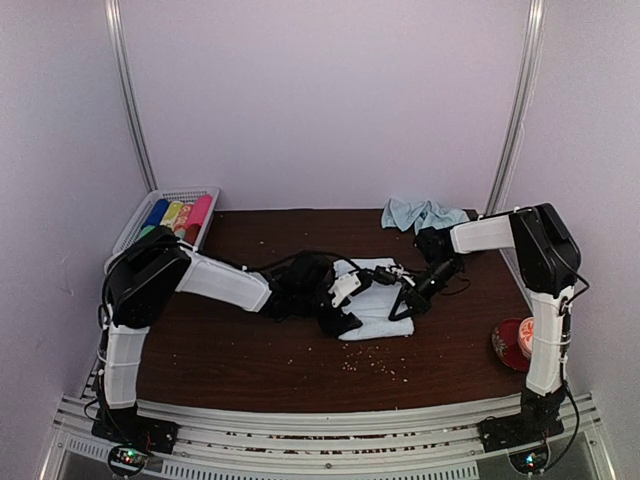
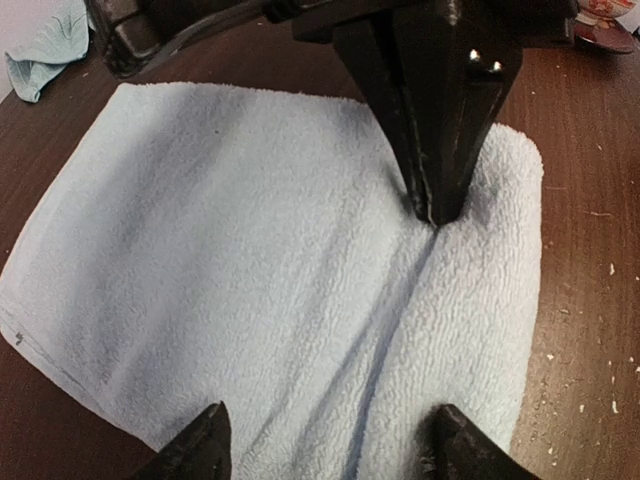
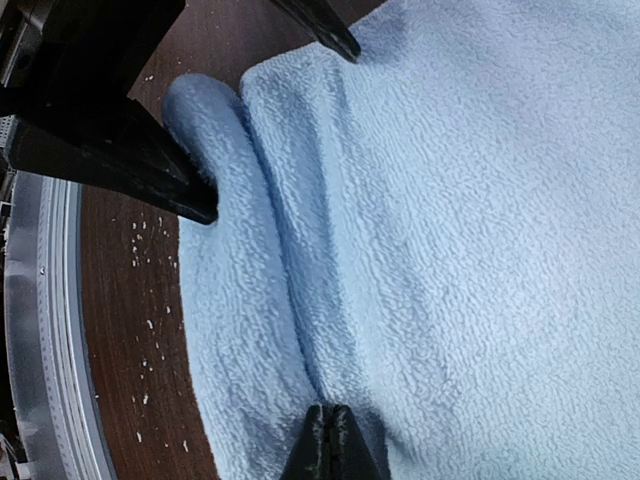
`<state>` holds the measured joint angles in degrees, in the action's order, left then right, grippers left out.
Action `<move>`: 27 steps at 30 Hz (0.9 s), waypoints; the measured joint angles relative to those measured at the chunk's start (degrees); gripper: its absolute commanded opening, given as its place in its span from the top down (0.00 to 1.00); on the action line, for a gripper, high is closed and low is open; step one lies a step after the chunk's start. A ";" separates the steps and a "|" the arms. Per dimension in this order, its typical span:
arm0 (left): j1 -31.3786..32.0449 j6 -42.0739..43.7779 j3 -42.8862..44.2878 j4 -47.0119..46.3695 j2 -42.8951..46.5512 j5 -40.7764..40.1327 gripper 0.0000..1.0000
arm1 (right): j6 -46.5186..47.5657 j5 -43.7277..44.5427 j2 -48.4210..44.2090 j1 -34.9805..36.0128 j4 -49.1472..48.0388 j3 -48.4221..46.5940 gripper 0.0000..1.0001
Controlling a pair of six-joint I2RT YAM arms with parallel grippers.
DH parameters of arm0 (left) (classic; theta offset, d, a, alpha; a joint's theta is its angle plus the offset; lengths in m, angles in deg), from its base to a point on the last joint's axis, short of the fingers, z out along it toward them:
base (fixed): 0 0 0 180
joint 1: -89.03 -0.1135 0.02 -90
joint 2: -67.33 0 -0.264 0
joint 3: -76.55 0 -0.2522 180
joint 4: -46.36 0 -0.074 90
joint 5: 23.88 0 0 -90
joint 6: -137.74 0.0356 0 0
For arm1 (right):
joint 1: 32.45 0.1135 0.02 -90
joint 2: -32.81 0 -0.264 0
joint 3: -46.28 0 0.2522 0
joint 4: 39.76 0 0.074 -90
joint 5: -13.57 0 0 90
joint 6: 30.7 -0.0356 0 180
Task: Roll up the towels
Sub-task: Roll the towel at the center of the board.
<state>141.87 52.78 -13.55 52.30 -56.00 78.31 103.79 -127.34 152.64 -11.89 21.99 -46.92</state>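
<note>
Brown wood surface [image 1: 250, 360], white basket [image 1: 135, 225] of coloured rolls [image 1: 178, 213] at its far-left corner. One pale-blue towel [image 1: 385, 300] lies flat mid-surface, its near edge turned over into a low fold. Second towel [image 1: 420, 213] is crumpled at the far edge, well apart. My left tool [image 2: 330, 445] hangs over the fold, fingers spread wide. My right tool [image 3: 328, 430]: fingers pressed together, tips in the fold's crease; can't tell if cloth is caught. Pale crumbs [image 1: 375, 365] near the front.
</note>
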 measured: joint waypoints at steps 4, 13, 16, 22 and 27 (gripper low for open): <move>-0.02 1.27 -3.67 -2.75 1.92 0.59 0.24 | -0.13 -0.11 1.38 -0.09 0.02 0.00 1.00; -0.02 6.99 -7.89 -5.18 7.96 0.61 0.24 | -0.04 -0.39 1.90 -0.09 0.94 -0.74 1.00; -0.02 7.30 -7.08 -4.90 7.72 0.79 0.24 | 0.35 -0.24 1.95 -0.09 1.92 -1.27 0.98; -0.02 7.08 -7.06 -5.95 7.48 3.96 0.34 | 1.84 0.15 -0.35 -0.20 4.37 -1.97 0.88; 0.00 6.40 -5.35 -5.64 5.40 4.74 0.46 | 3.74 0.22 -6.51 -0.57 5.42 -2.01 0.92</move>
<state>141.87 59.18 -18.91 46.66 -50.60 83.05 107.53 -127.13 146.13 -12.46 27.41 -48.93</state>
